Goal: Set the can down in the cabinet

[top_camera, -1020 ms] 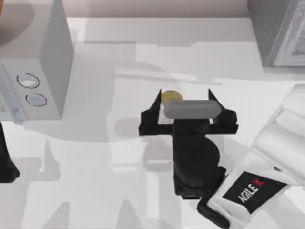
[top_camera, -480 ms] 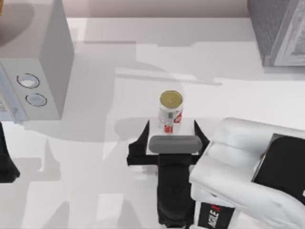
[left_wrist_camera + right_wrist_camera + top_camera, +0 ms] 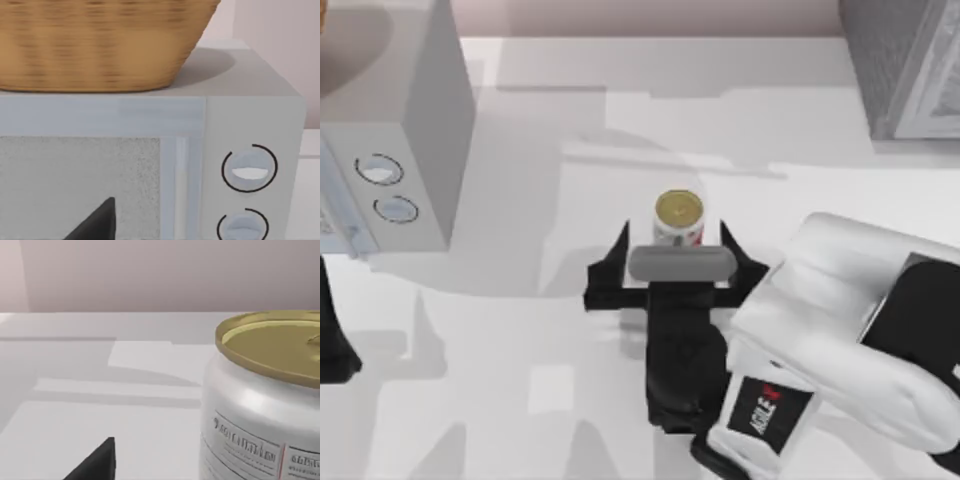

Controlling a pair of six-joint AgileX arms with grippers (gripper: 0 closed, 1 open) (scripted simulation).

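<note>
At the near edge of the white counter (image 3: 520, 400), our right arm reaches in from the top view's right, its black end effector (image 3: 672, 240) spread wide with one finger (image 3: 616, 248) on either side of the can (image 3: 678, 218). We see clear counter between each fingertip and the tin, so the jaws stand open and hold nothing. From above, the wrist's grey bar covers the lower part of the label.

Up close in the right wrist view, the can (image 3: 262, 400) stands upright on the counter, its gold top level, its silvery-white side printed with fine lettering and a thin red line. One dark fingertip (image 3: 95, 462) juts into that picture, well apart from the tin.

Farther left, our left arm (image 3: 332, 340) sits parked at the counter's left edge in front of a grey microwave (image 3: 415, 130). Its wrist view looks straight at the microwave's door (image 3: 80, 185) and two round knobs (image 3: 249, 169), with a woven basket (image 3: 100, 45) resting on top. We cannot tell how that end effector's jaws stand.

Beyond the can, at the far right corner, stands the grey cabinet (image 3: 905, 65), well apart from the tin.
</note>
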